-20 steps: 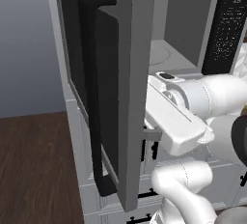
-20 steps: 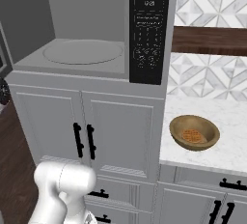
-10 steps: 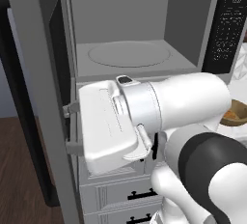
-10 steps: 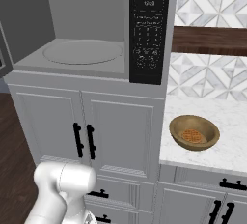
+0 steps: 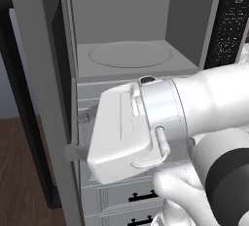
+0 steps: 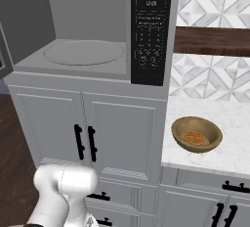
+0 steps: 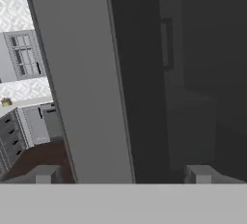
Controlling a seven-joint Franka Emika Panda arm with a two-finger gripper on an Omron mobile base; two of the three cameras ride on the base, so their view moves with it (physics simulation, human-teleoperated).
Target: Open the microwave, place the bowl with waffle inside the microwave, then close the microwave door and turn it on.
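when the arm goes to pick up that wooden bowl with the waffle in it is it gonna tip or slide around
The bowl looks shallow and wide, sitting flat on the marble counter, so it probably won't tip easily. A sideways nudge might make it slide, since the counter looks smooth. The waffle lies loose in the middle, so it could shift if the bowl is tilted while lifted.

The arm (image 5: 204,103) is glossy white with rounded, tube-like links and a dark, almost black joint (image 5: 228,183) at the lower right. Its hand (image 5: 124,130) is a pale, boxy white block joined by a silvery-white collar, with a thin cable loop beneath. The claw (image 7: 120,174) ends in two small grey fingertips (image 7: 46,174).
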